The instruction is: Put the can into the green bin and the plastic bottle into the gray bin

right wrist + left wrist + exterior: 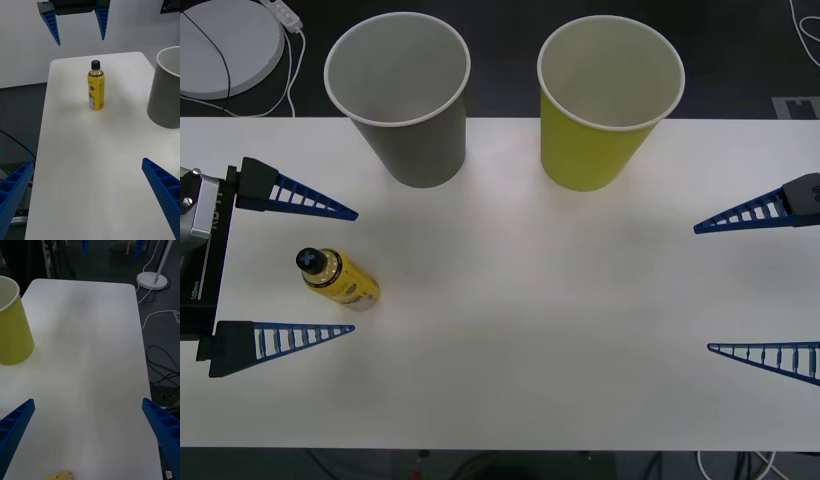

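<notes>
The plastic bottle, yellow-labelled with a black cap, stands upright on the white table at the left; it also shows as a bottle in the right wrist view. My left gripper is open, its blue fingers well above the bottle without touching it. Behind it stands the gray bin, and to its right the green bin. Over at the table's right side, my right gripper is open and holds nothing. The can is out of view.
A round white base with a cable lies on the floor beyond the table's far left corner. Cables trail on the floor beside the table's front edge. Bare tabletop stretches between the two grippers.
</notes>
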